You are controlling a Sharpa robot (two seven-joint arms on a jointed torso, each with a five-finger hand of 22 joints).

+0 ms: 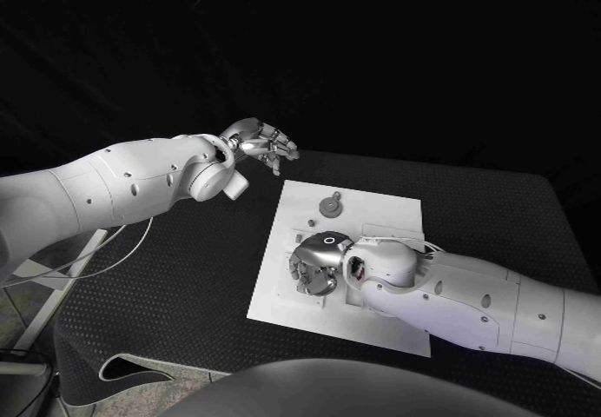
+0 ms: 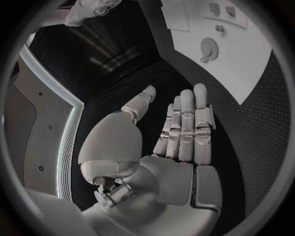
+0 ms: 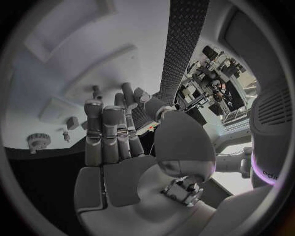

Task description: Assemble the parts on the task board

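The white task board (image 1: 376, 213) lies in the middle of the black table. A round gear-like part (image 1: 329, 206) sits near its far edge, clear of both hands. My right hand (image 1: 317, 261) hovers palm-down over the board's middle and hides the parts beneath it. In the right wrist view its fingers (image 3: 104, 132) lie straight and side by side over the board (image 3: 37, 88), with nothing seen between them; the gear (image 3: 37, 141) lies beyond. My left hand (image 1: 260, 141) is raised off the board's far left corner. Its fingers (image 2: 184, 123) are flat, holding nothing, with the board (image 2: 252, 64) and gear (image 2: 210, 47) ahead.
The black mat (image 1: 188, 287) covers the table on the board's left, and its front-left corner (image 1: 125, 369) curls up at the table edge. A thin cable (image 1: 113, 248) hangs under my left arm. Small raised fixtures (image 2: 221, 9) stand on the board's far part.
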